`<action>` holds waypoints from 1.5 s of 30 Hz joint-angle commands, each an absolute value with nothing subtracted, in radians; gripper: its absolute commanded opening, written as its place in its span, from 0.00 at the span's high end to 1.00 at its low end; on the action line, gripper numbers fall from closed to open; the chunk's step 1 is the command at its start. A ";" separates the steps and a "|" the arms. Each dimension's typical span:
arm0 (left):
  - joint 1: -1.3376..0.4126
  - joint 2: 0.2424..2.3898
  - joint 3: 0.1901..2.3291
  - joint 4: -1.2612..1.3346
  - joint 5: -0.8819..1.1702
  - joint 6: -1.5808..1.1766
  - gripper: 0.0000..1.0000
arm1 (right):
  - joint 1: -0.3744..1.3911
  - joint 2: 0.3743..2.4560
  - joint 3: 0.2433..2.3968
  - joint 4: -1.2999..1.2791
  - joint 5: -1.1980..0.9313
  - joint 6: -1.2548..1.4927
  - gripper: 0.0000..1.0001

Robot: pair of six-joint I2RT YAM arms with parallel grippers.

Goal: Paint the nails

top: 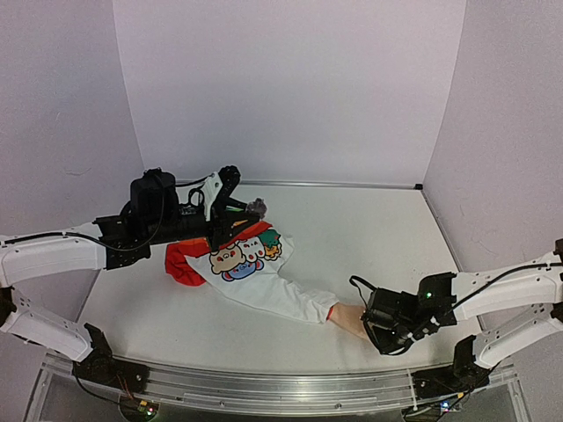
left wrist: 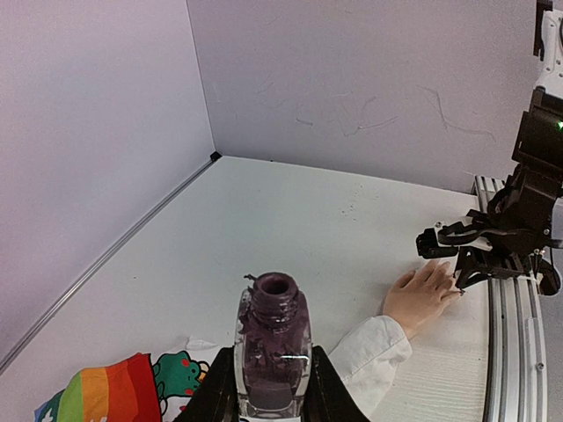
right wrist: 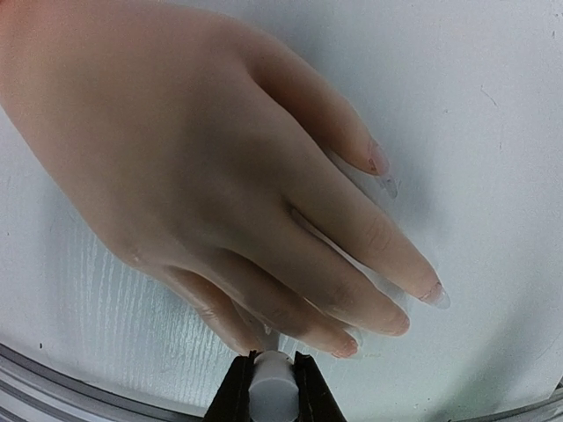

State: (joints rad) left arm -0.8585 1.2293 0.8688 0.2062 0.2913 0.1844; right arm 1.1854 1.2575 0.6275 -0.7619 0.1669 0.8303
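Lilac walls box in a white table. Near its front edge the right gripper is clamped on a small white cap, just beside the fingertips of the mannequin hand. The hand lies palm down, and its nails look pale and glossy. A white sleeve with cartoon prints covers the wrist. Farther back, the left gripper pinches an uncapped bottle of dark purple polish, held upright.
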 commanded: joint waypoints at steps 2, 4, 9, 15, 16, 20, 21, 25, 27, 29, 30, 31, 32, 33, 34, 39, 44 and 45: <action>-0.861 1.206 0.881 0.232 0.288 0.192 1.00 | 1.192 1.260 0.660 -0.766 0.179 0.813 1.00; -0.861 1.206 0.879 0.230 0.287 0.192 1.00 | 1.192 1.258 0.659 -0.763 0.174 0.805 1.00; -0.861 1.200 0.875 0.232 0.285 0.190 1.00 | 1.192 1.262 0.661 -0.748 0.153 0.788 1.00; -0.861 1.197 0.874 0.230 0.284 0.192 1.00 | 1.194 1.260 0.663 -0.741 0.148 0.779 1.00; -0.861 1.197 0.874 0.229 0.284 0.192 1.00 | 1.194 1.259 0.663 -0.741 0.147 0.780 1.00; -0.860 1.195 0.872 0.229 0.282 0.192 1.00 | 1.195 1.257 0.661 -0.738 0.141 0.782 1.00; -0.861 1.195 0.872 0.229 0.282 0.191 1.00 | 1.195 1.257 0.660 -0.738 0.140 0.782 1.00; -0.861 1.194 0.869 0.230 0.282 0.192 1.00 | 1.196 1.247 0.659 -0.738 0.139 0.786 1.00; -0.861 1.193 0.867 0.231 0.282 0.191 1.00 | 1.197 1.243 0.657 -0.738 0.140 0.787 1.00; -0.861 1.194 0.867 0.231 0.282 0.190 1.00 | 1.197 1.242 0.655 -0.738 0.144 0.789 1.00; -0.861 1.194 0.868 0.231 0.282 0.190 1.00 | 1.197 1.243 0.656 -0.738 0.146 0.790 1.00; -0.861 1.193 0.868 0.230 0.283 0.190 1.00 | 1.197 1.244 0.658 -0.738 0.146 0.790 1.00; -0.861 1.192 0.868 0.230 0.282 0.190 1.00 | 1.197 1.245 0.658 -0.738 0.147 0.791 1.00; -0.861 1.191 0.867 0.230 0.281 0.190 1.00 | 1.197 1.246 0.658 -0.738 0.150 0.794 1.00; -0.861 1.191 0.868 0.229 0.280 0.190 1.00 | 1.197 1.246 0.658 -0.739 0.154 0.799 1.00; -0.861 1.190 0.870 0.226 0.278 0.191 1.00 | 1.197 1.252 0.652 -0.758 0.181 0.833 1.00; -0.861 1.191 0.873 0.226 0.279 0.191 1.00 | 1.197 1.250 0.652 -0.780 0.208 0.864 1.00; -0.861 1.191 0.873 0.226 0.279 0.191 1.00 | 1.197 1.248 0.651 -0.784 0.213 0.868 1.00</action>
State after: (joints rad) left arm -0.8585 1.2236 0.8684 0.2062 0.2905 0.1842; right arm 1.1900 1.2560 0.6285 -0.7523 0.1552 0.8259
